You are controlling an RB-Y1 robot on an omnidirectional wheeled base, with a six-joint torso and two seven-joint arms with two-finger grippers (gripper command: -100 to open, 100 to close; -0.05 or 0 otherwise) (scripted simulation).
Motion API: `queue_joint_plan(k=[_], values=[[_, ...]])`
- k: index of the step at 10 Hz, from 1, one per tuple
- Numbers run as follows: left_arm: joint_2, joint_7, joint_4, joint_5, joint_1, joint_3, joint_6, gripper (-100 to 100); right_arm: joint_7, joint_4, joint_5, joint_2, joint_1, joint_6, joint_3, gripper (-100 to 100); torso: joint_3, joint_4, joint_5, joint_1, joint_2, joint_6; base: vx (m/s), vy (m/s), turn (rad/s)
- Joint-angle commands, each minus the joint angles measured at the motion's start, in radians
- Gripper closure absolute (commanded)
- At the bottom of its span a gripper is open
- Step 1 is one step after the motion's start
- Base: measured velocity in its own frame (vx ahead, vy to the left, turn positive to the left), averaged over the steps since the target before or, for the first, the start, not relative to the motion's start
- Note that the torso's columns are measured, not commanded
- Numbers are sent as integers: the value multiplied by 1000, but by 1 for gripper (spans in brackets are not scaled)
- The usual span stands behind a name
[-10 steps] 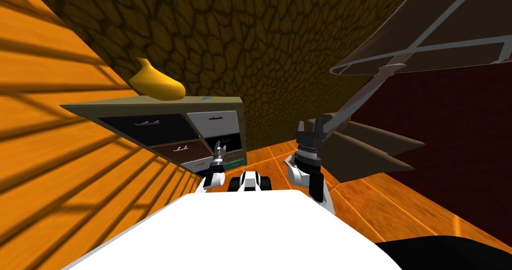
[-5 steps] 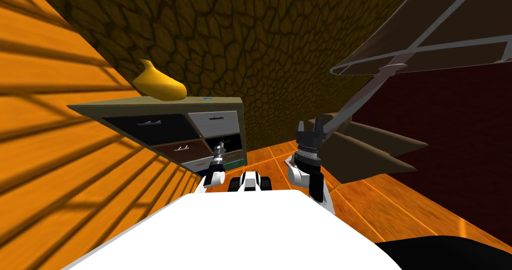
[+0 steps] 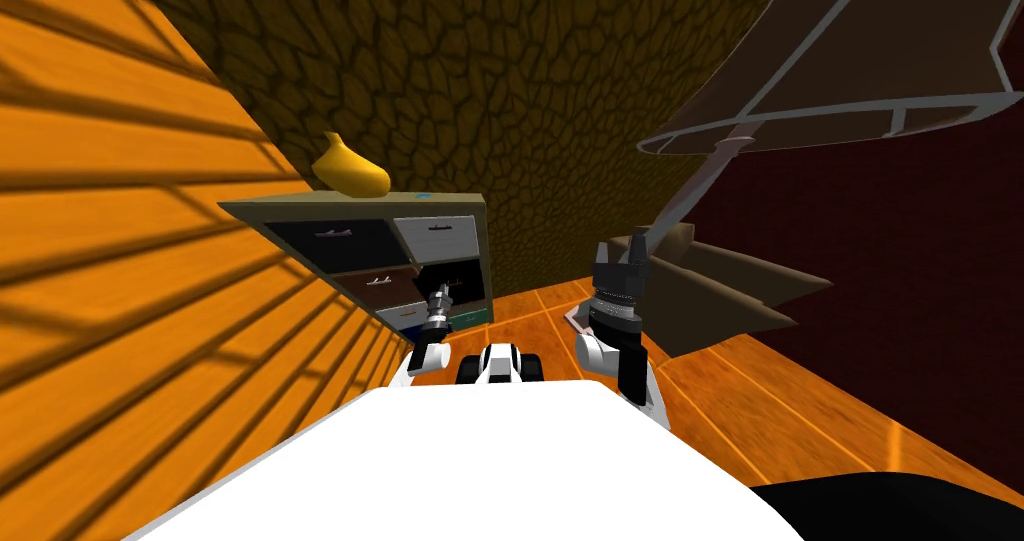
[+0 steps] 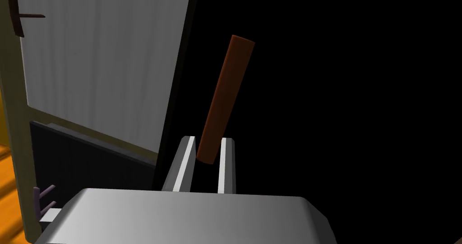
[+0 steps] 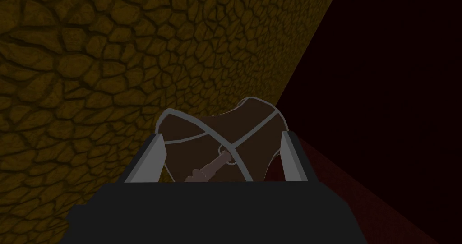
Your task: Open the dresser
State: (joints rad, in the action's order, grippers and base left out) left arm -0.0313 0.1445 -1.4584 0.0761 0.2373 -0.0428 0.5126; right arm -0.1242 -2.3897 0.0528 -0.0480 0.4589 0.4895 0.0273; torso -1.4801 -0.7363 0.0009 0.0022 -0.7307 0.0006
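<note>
The dresser (image 3: 300, 211) stands against the orange slatted wall, with several drawer fronts in black, white and brown. My left gripper (image 3: 441, 300) is at the dark drawer on the dresser's right side, under the white drawer (image 3: 437, 235). In the left wrist view, the left gripper (image 4: 205, 158) is shut on the end of a brown bar handle (image 4: 224, 97), which stands on a black drawer front next to the white drawer (image 4: 103, 61). My right gripper (image 3: 617, 255) is raised to the right, away from the dresser, and its fingers (image 5: 151, 160) stand open with nothing held.
A yellow banana-shaped ornament (image 3: 350, 168) lies on the dresser top. A floor lamp with a wide dark shade (image 3: 830, 75) leans over a brown armchair (image 3: 730, 285) to the right. A stone-patterned wall (image 3: 520, 85) closes the back, and orange floor (image 3: 560, 300) runs between dresser and armchair.
The whole head view has shifted: the dresser now looks smaller and sits further right, so I have moved. My left gripper stays at the dark drawer's handle. The right arm holds its pose.
</note>
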Motion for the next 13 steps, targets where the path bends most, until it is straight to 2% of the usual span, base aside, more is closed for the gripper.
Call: queue_joint_plan(k=[1,2,3,11,12,13], values=[[-2,1,-7,-2,10,7,-5,100,0,0,0,0,0,0,0,0,2,1,0,0,-4,-1,-195,-30,13],[-2,1,-10,-3,14,10,-8,100,0,0,0,0,0,0,0,0,5,1,2,0,-8,-1,-187,-67,14],[-4,-4,-47,-3,-6,5,-46,-100,0,0,0,0,0,0,0,0,4,2,2,-2,-7,0,-108,-43,43],[-9,-17,-190,-4,-54,-5,-233,-100,0,0,0,0,0,0,0,0,5,-2,-1,-3,-9,-1,-22,-1,21],[-10,-17,-177,-4,-47,-4,-221,-100,0,0,0,0,0,0,0,0,5,-5,-3,-3,-10,-1,-13,-3,1],[-10,-17,-178,-4,-47,-4,-227,0,0,0,0,0,0,0,0,0,5,-4,-2,-3,-10,-1,0,0,0]])
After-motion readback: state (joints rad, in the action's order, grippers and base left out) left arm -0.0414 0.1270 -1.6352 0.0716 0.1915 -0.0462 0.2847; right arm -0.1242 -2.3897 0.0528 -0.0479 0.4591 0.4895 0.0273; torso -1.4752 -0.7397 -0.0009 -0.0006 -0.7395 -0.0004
